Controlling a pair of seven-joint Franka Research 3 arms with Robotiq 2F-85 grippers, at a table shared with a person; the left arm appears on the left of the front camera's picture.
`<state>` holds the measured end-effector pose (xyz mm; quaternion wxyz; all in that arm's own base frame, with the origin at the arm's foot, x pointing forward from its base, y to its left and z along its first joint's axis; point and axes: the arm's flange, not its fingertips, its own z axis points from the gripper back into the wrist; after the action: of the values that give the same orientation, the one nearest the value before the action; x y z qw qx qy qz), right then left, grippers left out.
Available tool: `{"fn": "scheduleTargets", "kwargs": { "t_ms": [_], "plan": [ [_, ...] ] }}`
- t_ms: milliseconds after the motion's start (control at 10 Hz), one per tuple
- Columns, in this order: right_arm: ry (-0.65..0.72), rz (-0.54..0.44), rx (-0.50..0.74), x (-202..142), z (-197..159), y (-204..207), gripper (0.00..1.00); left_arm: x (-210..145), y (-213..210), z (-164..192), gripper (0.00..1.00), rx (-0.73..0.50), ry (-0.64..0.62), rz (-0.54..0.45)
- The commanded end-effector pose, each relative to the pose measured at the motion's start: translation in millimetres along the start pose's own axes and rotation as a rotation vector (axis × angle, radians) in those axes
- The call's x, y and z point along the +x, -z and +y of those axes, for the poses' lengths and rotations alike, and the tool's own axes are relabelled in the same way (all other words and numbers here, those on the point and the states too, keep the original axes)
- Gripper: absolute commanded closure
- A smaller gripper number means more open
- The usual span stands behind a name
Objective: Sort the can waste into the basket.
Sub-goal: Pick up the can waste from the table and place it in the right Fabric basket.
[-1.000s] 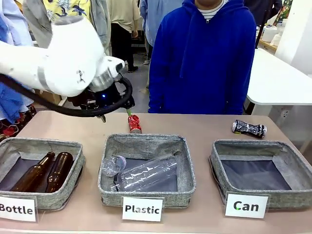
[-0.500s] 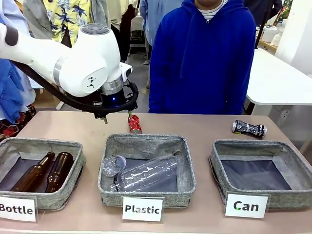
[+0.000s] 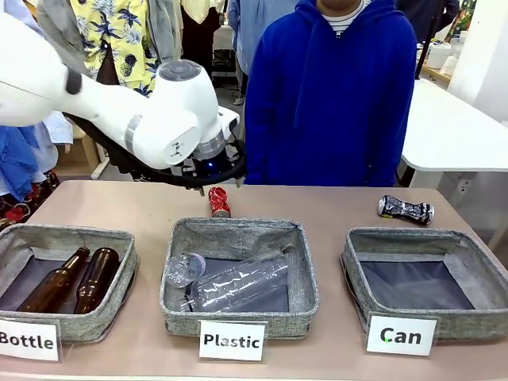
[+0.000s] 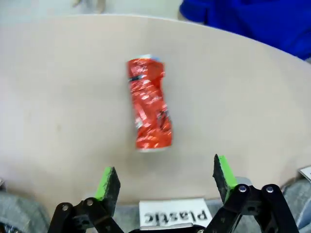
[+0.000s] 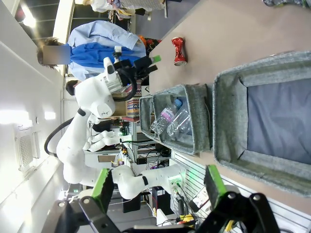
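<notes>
Looks like a robotics lab on show: white robot arm (image 3: pixel 167 119) over the desk (image 3: pixel 333 208), labelled Bottle basket (image 3: pixel 71 232), Plastic basket (image 3: pixel 238 226), Can basket (image 3: pixel 468 321), onlookers (image 3: pixel 111 24) standing behind, cables and gear (image 5: pixel 138 160) racked below.

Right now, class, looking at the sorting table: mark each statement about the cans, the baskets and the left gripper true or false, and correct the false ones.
1. The red can lies on the table behind the Plastic basket. True.
2. The black can lies inside the Can basket. False: it lies on the table behind that basket.
3. The left gripper is open, with the red can ahead of it. True.
4. The brown bottles lie in the Plastic basket. False: they lie in the Bottle basket.
</notes>
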<state>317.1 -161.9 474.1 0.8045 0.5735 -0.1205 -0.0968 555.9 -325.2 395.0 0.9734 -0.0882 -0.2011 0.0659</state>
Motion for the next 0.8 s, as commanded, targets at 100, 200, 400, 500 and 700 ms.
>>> {"fn": "scheduleTargets", "kwargs": {
  "t_ms": [100, 200, 400, 500, 700],
  "plan": [
    [-0.027, 0.002, 0.006, 0.2, 0.5, -1.4, 0.0, 7.6, 35.0, -11.4, 0.0, 0.001, 0.074, 0.044],
    [-0.027, 0.002, 0.006, 0.2, 0.5, -1.4, 0.0, 3.7, 45.6, -14.3, 0.0, 0.012, 0.087, 0.026],
    [-0.027, 0.002, 0.006, 0.2, 0.5, -1.4, 0.0, -2.4, 72.3, -15.7, 0.0, 0.035, 0.102, 0.039],
    [-0.027, 0.002, 0.006, 0.2, 0.5, -1.4, 0.0, -1.9, 82.5, -14.5, 0.0, 0.045, 0.094, 0.06],
    [-0.027, 0.002, 0.006, 0.2, 0.5, -1.4, 0.0, 2.9, 94.8, -8.7, 0.0, 0.095, 0.072, 0.075]
  ]
}}
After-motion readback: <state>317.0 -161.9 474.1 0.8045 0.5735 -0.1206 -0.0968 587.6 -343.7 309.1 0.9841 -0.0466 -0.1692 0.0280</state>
